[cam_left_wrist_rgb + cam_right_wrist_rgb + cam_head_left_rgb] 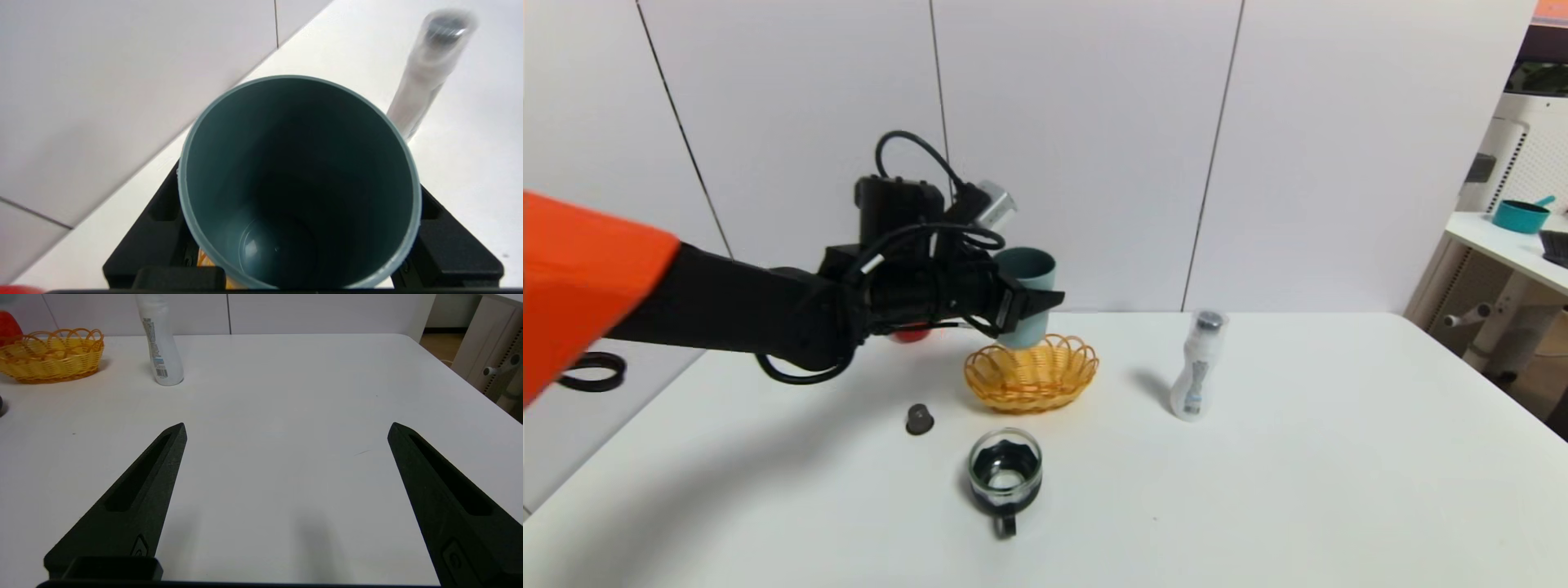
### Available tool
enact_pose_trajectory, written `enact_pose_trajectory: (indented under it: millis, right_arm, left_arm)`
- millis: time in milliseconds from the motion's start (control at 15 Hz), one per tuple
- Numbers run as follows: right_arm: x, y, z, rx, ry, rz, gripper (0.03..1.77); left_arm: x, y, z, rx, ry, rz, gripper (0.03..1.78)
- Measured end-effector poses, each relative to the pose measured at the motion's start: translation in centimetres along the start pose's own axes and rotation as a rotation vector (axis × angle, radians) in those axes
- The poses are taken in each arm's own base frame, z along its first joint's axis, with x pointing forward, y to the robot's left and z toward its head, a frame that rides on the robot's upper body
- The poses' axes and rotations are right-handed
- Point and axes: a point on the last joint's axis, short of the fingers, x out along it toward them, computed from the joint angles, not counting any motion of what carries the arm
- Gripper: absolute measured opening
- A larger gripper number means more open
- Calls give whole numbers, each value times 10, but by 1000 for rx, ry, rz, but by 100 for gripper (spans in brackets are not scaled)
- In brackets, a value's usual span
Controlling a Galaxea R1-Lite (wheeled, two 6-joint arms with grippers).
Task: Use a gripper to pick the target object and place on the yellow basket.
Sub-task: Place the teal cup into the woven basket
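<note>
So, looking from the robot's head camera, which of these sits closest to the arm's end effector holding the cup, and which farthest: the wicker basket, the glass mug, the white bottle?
1. Yellow basket: directly under the left end effector and its teal cup.
2. Glass mug: nearer the robot, in front of the basket.
3. White bottle: off to the robot's right.

White table [1298, 457], matt top, rounded corners, set against a pale panelled wall. Standing on it: one yellow basket [1031, 374], woven, scalloped rim, near the far edge at centre; one white bottle [1196, 367], waisted, upright, well to the basket's right; one short clear glass mug [1005, 471] with black handle, on the near side of the basket; one small dark capsule [919, 419], left of the mug; one red object [910, 333], mostly hidden, behind the basket's left side.
</note>
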Motion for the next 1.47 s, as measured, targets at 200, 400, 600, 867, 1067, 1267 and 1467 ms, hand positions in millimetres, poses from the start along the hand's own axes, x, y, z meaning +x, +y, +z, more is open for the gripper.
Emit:
enact_pose_trajectory:
  millis: [200, 400, 600, 867, 1067, 1267, 1467]
  right_arm:
    - [0, 0, 0, 0, 0, 0, 170]
    - [0, 0, 0, 0, 0, 0, 170]
    - [0, 0, 0, 0, 0, 0, 170]
    - [0, 0, 0, 0, 0, 0, 170]
    - [0, 0, 0, 0, 0, 0, 170]
    - [0, 0, 0, 0, 0, 0, 170]
    - [0, 0, 0, 0, 0, 0, 170]
  left_arm:
    - [35, 5, -34, -38, 53, -47, 117]
    - [54, 9, -55, -69, 83, -58, 117]
    - [61, 10, -66, -95, 101, -60, 127]
    - [63, 12, -64, -86, 73, -53, 144]
    - [57, 12, -54, -84, 52, -49, 153]
    - [40, 9, -27, -83, 8, -43, 158]
    - [3, 4, 21, -63, -60, 16, 162]
